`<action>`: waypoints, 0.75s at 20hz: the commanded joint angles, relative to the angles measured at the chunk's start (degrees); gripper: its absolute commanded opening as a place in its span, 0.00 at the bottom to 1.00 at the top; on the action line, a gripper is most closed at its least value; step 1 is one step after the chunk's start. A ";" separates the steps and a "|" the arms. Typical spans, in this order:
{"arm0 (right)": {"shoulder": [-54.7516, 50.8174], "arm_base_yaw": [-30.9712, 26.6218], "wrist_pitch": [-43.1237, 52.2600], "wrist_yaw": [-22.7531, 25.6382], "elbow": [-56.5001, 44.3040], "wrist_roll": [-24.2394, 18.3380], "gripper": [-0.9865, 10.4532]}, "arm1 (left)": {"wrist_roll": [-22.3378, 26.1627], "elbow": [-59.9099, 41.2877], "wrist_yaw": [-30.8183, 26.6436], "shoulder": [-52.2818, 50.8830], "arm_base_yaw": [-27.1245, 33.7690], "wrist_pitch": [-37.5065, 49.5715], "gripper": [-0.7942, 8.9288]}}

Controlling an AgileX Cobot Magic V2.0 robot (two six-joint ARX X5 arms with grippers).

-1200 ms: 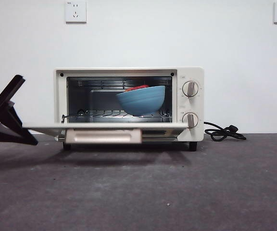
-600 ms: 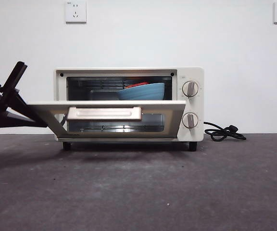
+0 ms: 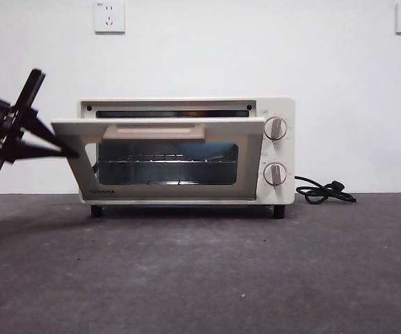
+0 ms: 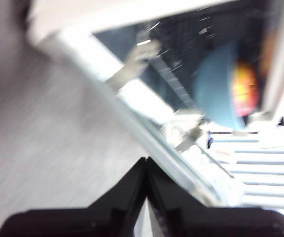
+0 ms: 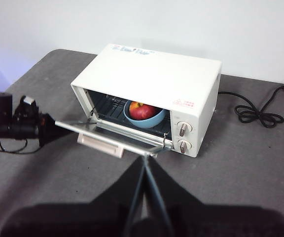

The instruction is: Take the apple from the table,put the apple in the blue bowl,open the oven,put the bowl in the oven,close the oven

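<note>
your left gripper (image 3: 74, 150) clenched, tip against the half-raised door (image 3: 159, 158) of the oven (image 5: 152, 94), bowl (image 5: 144, 115) with apple (image 5: 143, 110) inside, right gripper (image 5: 146, 163) clenched above the surface (image 3: 256, 271)

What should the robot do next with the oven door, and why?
Probably push the door the rest of the way up until it shuts. The left gripper is at the door's edge, the door is tilted partly shut with a gap at the top, and the bowl with the apple sits inside the oven.
</note>
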 commanded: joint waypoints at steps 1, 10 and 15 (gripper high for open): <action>-0.11 0.09 -1.33 -0.20 -0.37 -0.31 0.08 | -1.27 2.71 0.48 -0.07 -0.37 1.25 0.07; -1.29 0.09 -1.33 -0.15 -0.37 -0.35 0.08 | -1.68 10.25 -7.23 -0.07 -0.37 0.35 0.07; -2.12 0.09 -1.31 -0.15 -0.37 -0.33 0.08 | -1.66 12.33 -8.39 -0.07 -0.44 0.37 0.07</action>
